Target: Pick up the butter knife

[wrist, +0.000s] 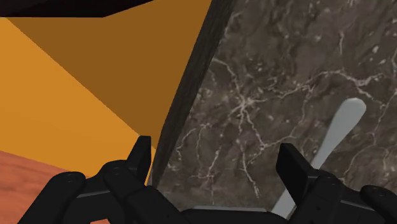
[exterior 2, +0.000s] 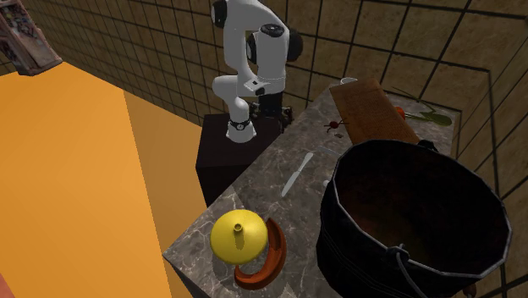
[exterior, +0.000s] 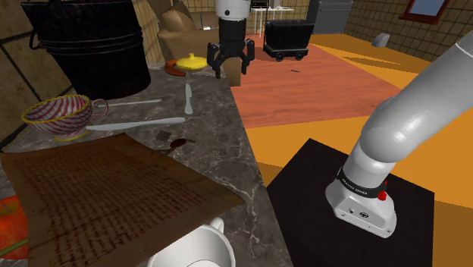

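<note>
While the arm (exterior: 424,98) is reaching out over the far end of the marble desk (exterior: 220,144), things are lying like this from the shoulder view's left. A striped cup (exterior: 59,115) is sitting beside a big black bucket (exterior: 91,45), and a brown sheet of parchment with writing is lying in front of them. Next, a long pale utensil (exterior: 136,124) is lying flat, pointing toward the cup. Further right, the butter knife (exterior: 188,98) is lying flat on bare stone, near the desk's edge and apart from everything else, which is leaving room around it for a grasp. Right of that, the gripper (exterior: 230,73) is hanging above the desk's edge, pointing down, its fingers (wrist: 141,159) standing wide apart and gripping nothing. In the wrist view the knife is showing just beside one finger, not between the two, so the hand is probably sitting off to one side of it. Being open, it is likely getting ready to shift over the knife and descend. Since the knife is lying so flat, the fingers are going to need to straddle its narrow width.
</note>
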### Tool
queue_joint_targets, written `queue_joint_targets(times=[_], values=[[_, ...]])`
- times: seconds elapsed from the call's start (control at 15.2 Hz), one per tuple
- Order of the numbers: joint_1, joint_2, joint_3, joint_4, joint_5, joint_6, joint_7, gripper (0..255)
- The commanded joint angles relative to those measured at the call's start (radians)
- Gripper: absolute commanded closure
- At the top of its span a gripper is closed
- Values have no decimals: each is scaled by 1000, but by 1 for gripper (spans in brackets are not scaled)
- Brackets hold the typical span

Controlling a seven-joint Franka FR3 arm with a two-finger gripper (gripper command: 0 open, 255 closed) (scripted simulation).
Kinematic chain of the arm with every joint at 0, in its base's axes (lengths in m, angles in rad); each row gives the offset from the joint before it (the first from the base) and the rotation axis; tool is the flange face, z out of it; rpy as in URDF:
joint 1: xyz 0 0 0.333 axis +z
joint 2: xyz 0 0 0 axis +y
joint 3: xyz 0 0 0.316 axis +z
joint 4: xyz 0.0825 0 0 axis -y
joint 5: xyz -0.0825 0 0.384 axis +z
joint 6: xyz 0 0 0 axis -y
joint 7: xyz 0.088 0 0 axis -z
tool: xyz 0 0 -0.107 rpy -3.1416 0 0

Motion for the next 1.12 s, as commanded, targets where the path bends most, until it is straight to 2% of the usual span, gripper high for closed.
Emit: queue_joint_targets(times=[0.0, 0.4, 0.73, 1.06], values=[[-7, 75, 37, 56, -25, 17, 85, 0], [-4, 335, 117, 275, -151, 25, 336, 0], [45, 566, 131, 510, -274, -23, 518, 0], [45, 574, 126, 453, -280, 41, 527, 0]])
